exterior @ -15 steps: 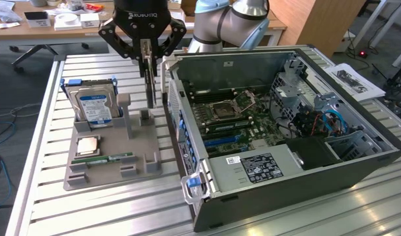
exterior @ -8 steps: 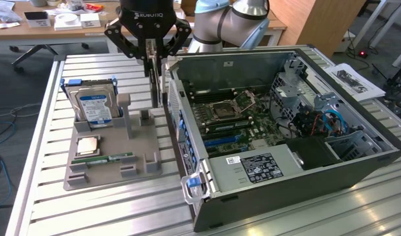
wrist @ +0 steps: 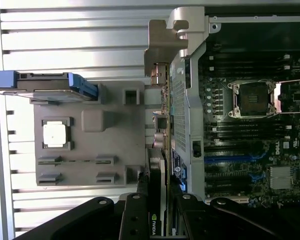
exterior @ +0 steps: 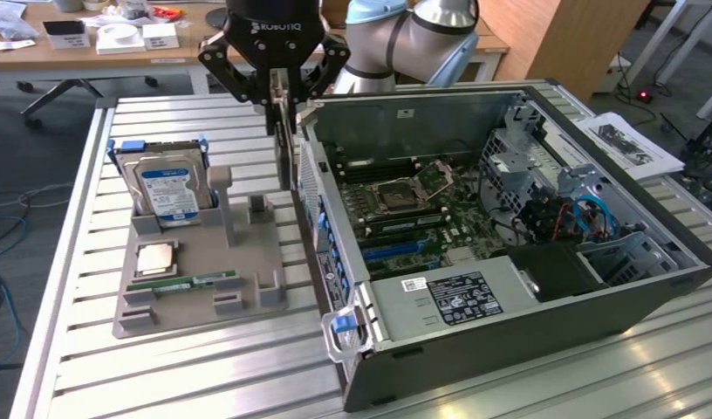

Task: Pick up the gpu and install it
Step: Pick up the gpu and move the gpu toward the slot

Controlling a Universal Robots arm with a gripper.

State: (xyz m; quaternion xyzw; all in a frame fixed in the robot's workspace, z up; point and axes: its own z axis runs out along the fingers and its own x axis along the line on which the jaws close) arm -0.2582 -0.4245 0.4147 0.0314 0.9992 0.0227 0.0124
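A grey holder tray lies on the slatted aluminium table, below the gripper and toward the exterior view's left of it. In the tray end nearer to the gripper, a hard drive with a blue label stands upright. A square CPU lies flat further from the gripper, and a green RAM stick further still. On the gripper's other side, just beside it, an open computer case shows its motherboard with an empty CPU socket. The power supply sits in the case end far from the gripper. Printed papers lie beyond the case.
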